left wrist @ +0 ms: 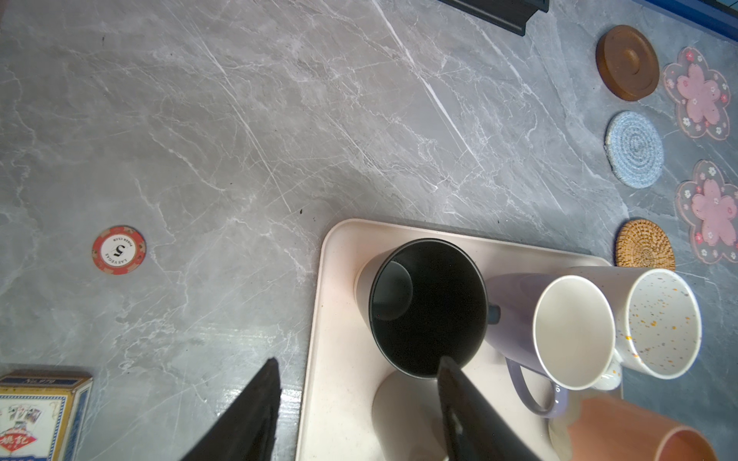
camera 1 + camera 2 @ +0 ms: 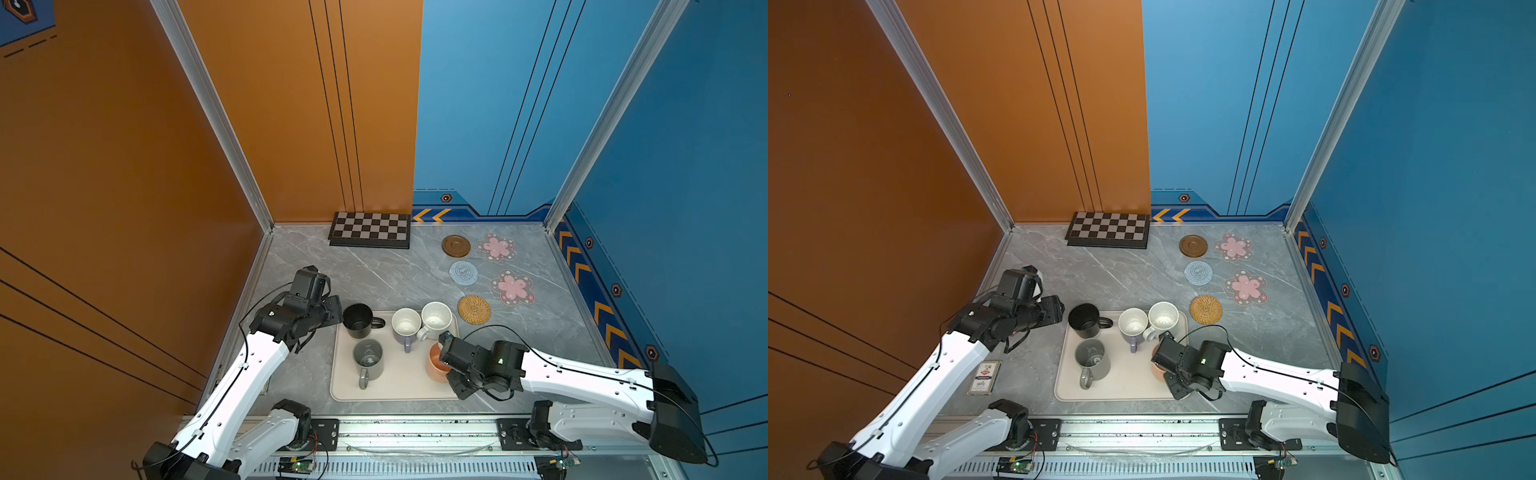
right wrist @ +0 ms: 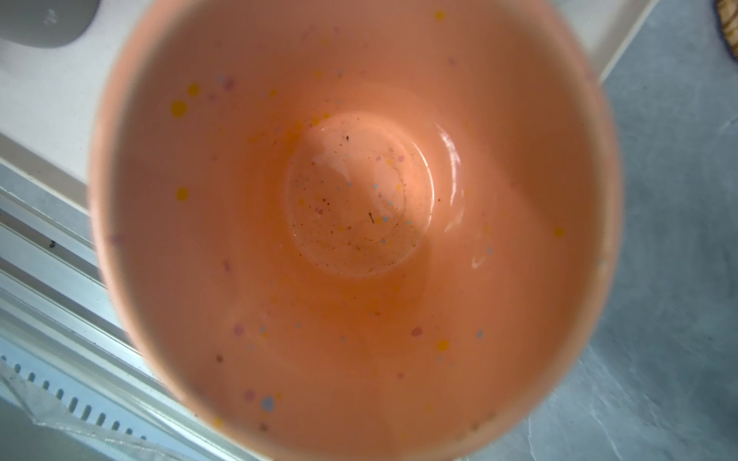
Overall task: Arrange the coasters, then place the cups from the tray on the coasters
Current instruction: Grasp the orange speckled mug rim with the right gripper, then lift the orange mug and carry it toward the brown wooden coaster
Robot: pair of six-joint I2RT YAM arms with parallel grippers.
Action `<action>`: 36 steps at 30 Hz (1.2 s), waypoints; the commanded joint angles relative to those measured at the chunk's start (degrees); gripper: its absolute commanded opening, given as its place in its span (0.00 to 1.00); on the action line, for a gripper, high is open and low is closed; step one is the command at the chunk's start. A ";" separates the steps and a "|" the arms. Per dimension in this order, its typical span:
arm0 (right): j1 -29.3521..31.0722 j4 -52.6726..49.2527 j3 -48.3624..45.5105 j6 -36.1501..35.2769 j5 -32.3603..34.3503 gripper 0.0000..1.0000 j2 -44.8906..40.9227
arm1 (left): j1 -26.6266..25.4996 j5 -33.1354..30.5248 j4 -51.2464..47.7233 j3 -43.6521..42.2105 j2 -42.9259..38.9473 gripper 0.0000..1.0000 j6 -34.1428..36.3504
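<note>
The cream tray (image 2: 399, 388) holds the black cup (image 2: 358, 318), grey cup (image 2: 368, 357), lavender cup (image 2: 405, 324), speckled white cup (image 2: 436, 318) and peach cup (image 2: 435, 368). My right gripper (image 2: 446, 368) sits over the peach cup's right side, shut on its wall. The right wrist view looks straight down into the peach cup (image 3: 359, 239), and the fingers are hidden there. My left gripper (image 1: 359, 361) is open at the tray's far left corner, just short of the black cup (image 1: 427, 307). Right of the tray lie the brown (image 2: 456, 245), blue (image 2: 463, 272), rattan (image 2: 474, 309) and two flower coasters (image 2: 496, 247) (image 2: 512, 287).
A chequered board (image 2: 370, 236) lies against the back wall. A red poker chip (image 1: 118, 250) and a card box (image 2: 984, 376) lie on the marble left of the tray. Walls close in the table's left, back and right sides.
</note>
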 commanded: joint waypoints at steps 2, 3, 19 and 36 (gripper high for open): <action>-3.17 -3.61 1.51 -0.14 3.04 0.00 -4.54 | 0.51 1.05 -0.70 1.78 0.89 0.64 -0.39; -3.80 -4.18 1.83 -0.42 3.13 0.00 -5.19 | 0.52 1.19 -0.66 1.77 0.97 0.64 -0.40; -18.86 -10.38 13.79 -9.89 6.25 0.00 -6.25 | 0.56 0.54 -0.73 1.99 2.59 0.64 1.29; -32.94 -7.27 27.58 -19.98 6.58 0.00 7.86 | 1.70 0.52 -0.73 11.81 11.22 0.63 3.34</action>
